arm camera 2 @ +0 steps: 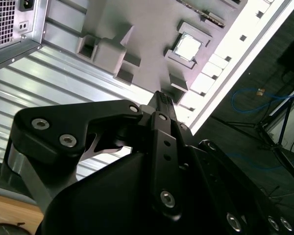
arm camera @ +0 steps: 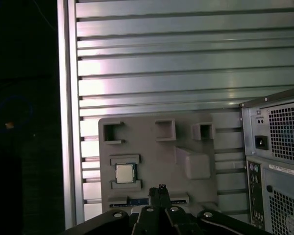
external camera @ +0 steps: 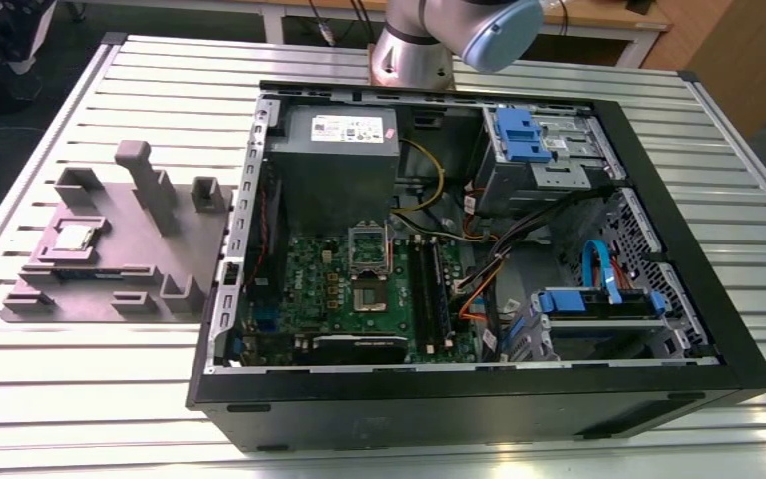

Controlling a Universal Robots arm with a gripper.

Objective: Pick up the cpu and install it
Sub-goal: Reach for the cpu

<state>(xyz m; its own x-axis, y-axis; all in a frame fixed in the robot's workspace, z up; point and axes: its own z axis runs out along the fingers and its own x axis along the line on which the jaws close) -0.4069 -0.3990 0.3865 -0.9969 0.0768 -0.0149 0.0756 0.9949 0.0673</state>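
Noted gripper (arm camera: 160, 189) above fixture block (arm camera: 186, 142), jaws closed, empty; cpu (arm camera: 127, 173) untouched in recess locating it for pickup, near table (arm camera: 161, 58) edge.

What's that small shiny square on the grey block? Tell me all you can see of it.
The cpu is a small, flat, square chip with a silvery metal top that catches the light. It lies flat, top up, in a square recess of the grey-mauve plastic block. Only the block touches it; the gripper is clear of it.
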